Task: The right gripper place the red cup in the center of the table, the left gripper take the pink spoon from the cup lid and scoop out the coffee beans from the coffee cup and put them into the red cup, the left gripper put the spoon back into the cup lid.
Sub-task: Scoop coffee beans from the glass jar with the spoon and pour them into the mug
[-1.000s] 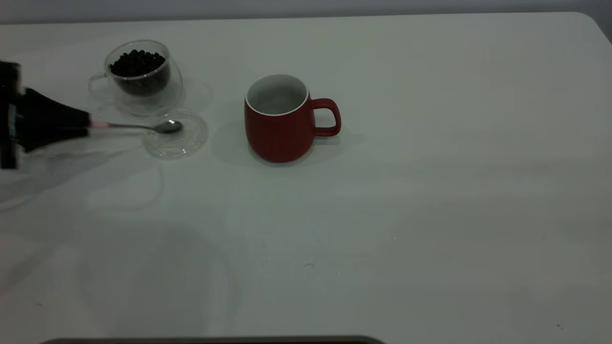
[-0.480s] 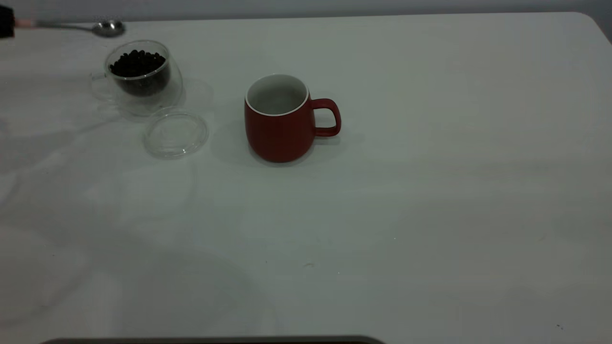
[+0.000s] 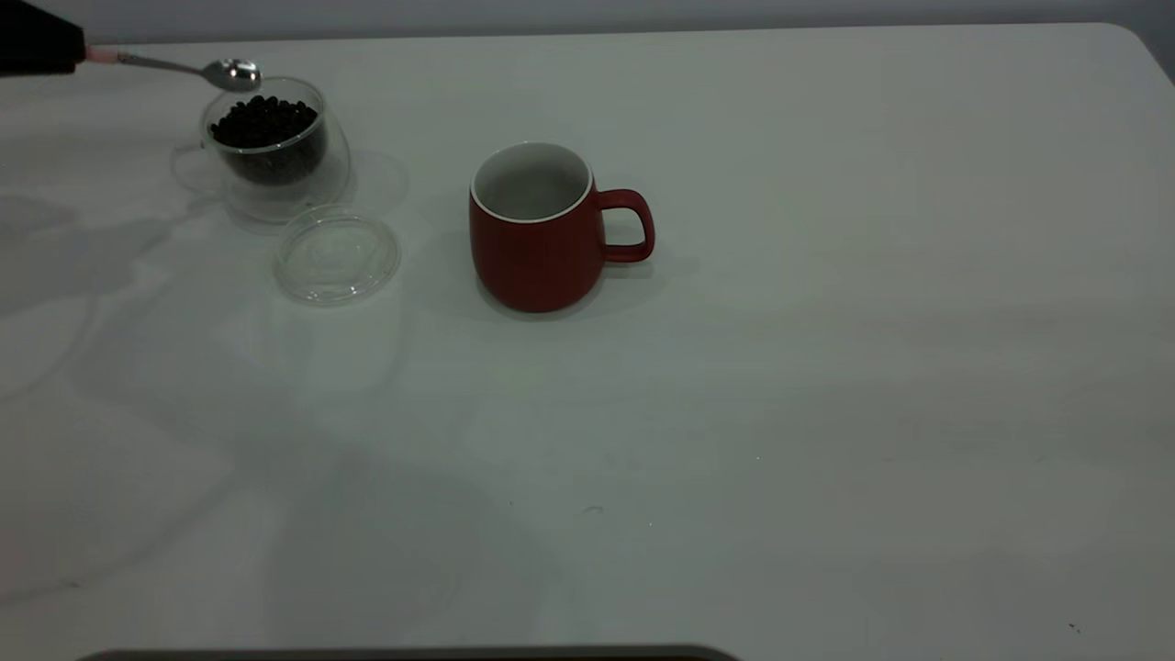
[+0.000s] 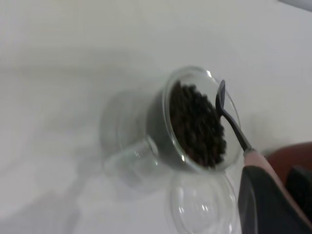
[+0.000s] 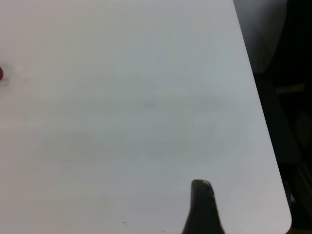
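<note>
The red cup (image 3: 537, 248) stands upright and empty near the middle of the table (image 3: 826, 367), handle to the right. My left gripper (image 3: 78, 53) at the far left is shut on the pink spoon (image 3: 184, 66); its metal bowl hovers over the far rim of the coffee cup (image 3: 275, 179), just above the coffee beans (image 3: 264, 119). The left wrist view shows that gripper (image 4: 258, 170), the spoon (image 4: 229, 117), the beans (image 4: 197, 124) and the cup lid (image 4: 202, 209). The cup lid (image 3: 337, 254) lies empty in front of the coffee cup. My right gripper (image 5: 201, 195) is parked off to the right.
The right wrist view shows bare table (image 5: 122, 97) with its rounded corner and edge near the gripper, and dark floor beyond. A dark strip (image 3: 413, 654) lies along the front edge of the table.
My left gripper lifted the spoon off the cup lid, carried it up and back, and has now brought its bowl down over the coffee cup's rim. The lid is left empty.
</note>
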Tool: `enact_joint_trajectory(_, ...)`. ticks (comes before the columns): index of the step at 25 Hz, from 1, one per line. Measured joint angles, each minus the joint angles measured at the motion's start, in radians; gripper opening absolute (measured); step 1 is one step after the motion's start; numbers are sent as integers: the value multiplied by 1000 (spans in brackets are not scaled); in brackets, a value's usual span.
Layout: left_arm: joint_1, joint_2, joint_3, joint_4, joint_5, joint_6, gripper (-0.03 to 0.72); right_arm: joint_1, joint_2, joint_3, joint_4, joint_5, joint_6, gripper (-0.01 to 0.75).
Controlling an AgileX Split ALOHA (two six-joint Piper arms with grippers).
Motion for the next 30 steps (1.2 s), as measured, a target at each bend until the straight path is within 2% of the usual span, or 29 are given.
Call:
enact_joint_trajectory(10, -29, 133, -120, 17, 0, 2, 119, 0, 0, 0, 0, 0, -1, 591)
enact_joint_trajectory(18, -41, 183, -142, 24, 13, -24, 119, 0, 0, 0, 0, 0, 0, 591)
enact_joint_trajectory(30, 3, 186, -142, 42, 86, -230, 119, 0, 0, 0, 0, 0, 0, 591)
